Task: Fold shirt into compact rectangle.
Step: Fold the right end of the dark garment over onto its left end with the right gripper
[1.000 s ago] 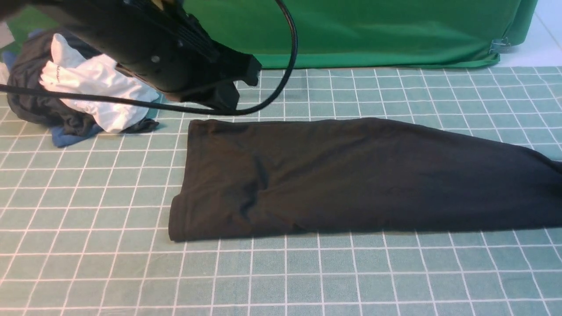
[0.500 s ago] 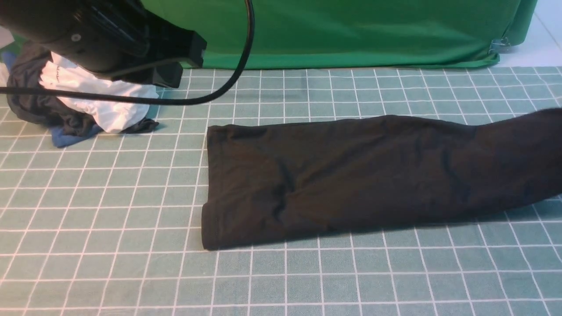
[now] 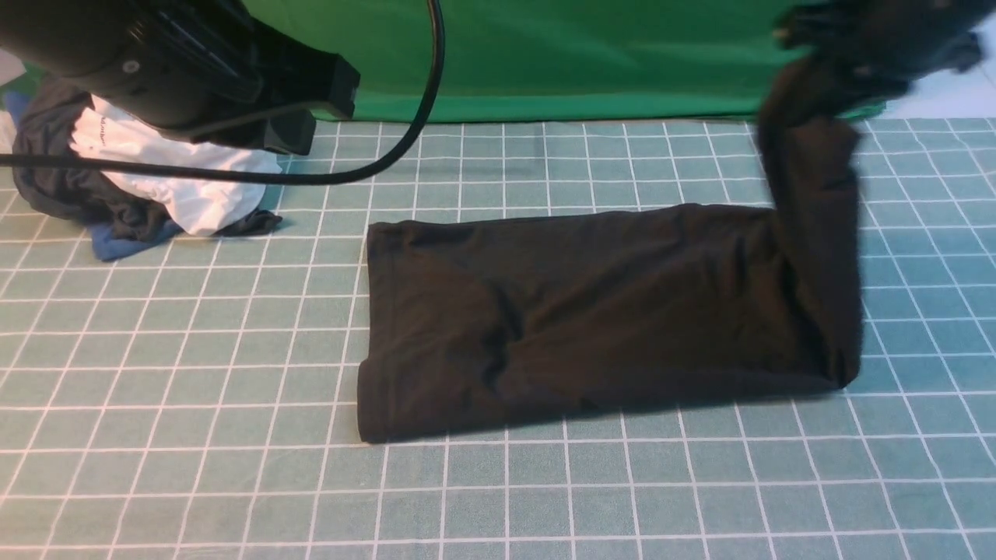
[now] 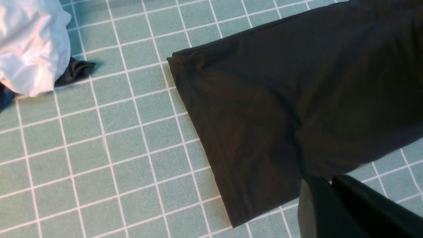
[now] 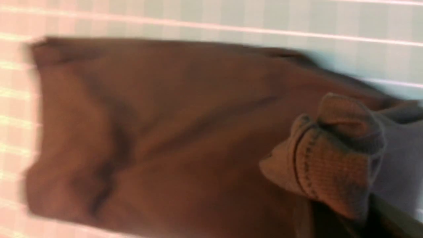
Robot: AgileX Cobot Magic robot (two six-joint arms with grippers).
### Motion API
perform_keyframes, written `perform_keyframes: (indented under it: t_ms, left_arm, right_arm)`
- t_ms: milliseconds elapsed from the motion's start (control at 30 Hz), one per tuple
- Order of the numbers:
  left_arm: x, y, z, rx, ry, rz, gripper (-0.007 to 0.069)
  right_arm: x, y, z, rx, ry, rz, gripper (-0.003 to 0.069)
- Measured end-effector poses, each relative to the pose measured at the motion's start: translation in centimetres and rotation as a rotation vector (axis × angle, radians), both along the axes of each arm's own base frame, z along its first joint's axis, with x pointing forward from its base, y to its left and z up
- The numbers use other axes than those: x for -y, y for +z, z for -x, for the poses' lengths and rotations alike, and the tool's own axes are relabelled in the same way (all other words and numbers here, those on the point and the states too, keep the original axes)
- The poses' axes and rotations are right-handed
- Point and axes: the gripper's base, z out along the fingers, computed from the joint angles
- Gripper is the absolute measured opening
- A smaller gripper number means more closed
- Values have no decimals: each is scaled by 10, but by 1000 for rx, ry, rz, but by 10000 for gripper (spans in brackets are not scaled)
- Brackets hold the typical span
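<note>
The black shirt [image 3: 591,311] lies as a long folded strip across the middle of the grid mat. Its right end [image 3: 813,194] rises steeply off the mat to my right gripper [image 3: 825,70], which is blurred at the top right and shut on the cloth. In the right wrist view a ribbed hem [image 5: 330,158] bunches just ahead of that gripper [image 5: 347,221]. My left arm [image 3: 179,70] hovers at the back left, apart from the shirt. The left gripper [image 4: 330,180] is shut and empty, above the shirt's near left part [image 4: 264,109].
A heap of dark and blue clothes [image 3: 70,194] topped by a white garment [image 3: 171,163] sits at the back left. A green cloth backdrop [image 3: 591,54] runs along the far edge of the mat. The left arm's cable [image 3: 405,140] hangs over the mat.
My right gripper has lifted the shirt's right end high and carried it leftward, standing it upright. The shirt's left edge slid right earlier. The left arm drew back to the left.
</note>
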Motion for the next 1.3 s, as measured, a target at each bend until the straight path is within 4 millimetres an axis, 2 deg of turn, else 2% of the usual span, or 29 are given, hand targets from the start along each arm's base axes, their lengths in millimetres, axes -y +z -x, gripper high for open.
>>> perform_keyframes:
  t_ms: [100,133,167,200,233,267,300,333,467,533,567,600,733,800,933,1000,1100,1167,1267,1300]
  left_arm:
    - [1,0,1,-7,-2,18,13]
    - [1,0,1,-8,-2,19,13]
    - [2,0,1,-8,-2,20,13]
    - [2,0,1,-11,-3,24,13]
    - [2,0,1,-12,-3,24,13]
    - [2,0,1,-17,-3,22,13]
    - [2,-1,2,-20,-3,21,13]
    - [2,-1,2,-22,-3,20,13]
    - [2,-1,2,-26,-3,19,13]
    - [1,-1,2,-31,-4,16,13]
    - [1,-1,2,-31,-4,16,13]
    - [1,-2,3,-36,-5,13,13]
    - [1,-2,3,-44,-5,11,13]
    - [1,-3,4,-56,-9,3,13]
    - [0,-4,5,-71,-9,-3,13]
    - [0,-4,5,-71,-9,-4,13]
    - [0,-4,6,-76,-9,-9,13]
    - [-1,-4,6,-77,-8,-13,13]
    - [-1,-4,6,-79,-5,-17,13]
    - [-1,-7,6,-84,0,-19,13]
  right_arm:
    - [-60,-6,11,12,76,-71,53]
    - [-63,-6,12,11,80,-75,53]
    - [-79,-8,15,18,101,-95,53]
    - [-102,-15,19,14,122,-127,52]
    - [-105,-16,20,14,126,-130,52]
    - [-128,-24,25,4,151,-163,53]
    - [-140,-32,27,-3,158,-181,53]
    - [-144,-33,28,-5,162,-190,53]
    - [-178,-60,32,-42,179,-222,53]
    - [-195,-80,33,-70,165,-236,53]
    - [-198,-83,33,-74,163,-236,53]
    - [-208,-97,34,-93,148,-246,55]
    - [-221,-115,35,-104,140,-247,78]
    - [-234,-129,38,-95,136,-256,166]
    - [-244,-133,42,-87,132,-283,374]
    - [-245,-131,43,-93,133,-290,446]
    - [-242,-123,42,-111,173,-276,510]
    - [-234,-110,39,-110,238,-254,513]
    - [-220,-94,34,-90,297,-204,477]
    - [-205,-82,27,-57,329,-139,407]
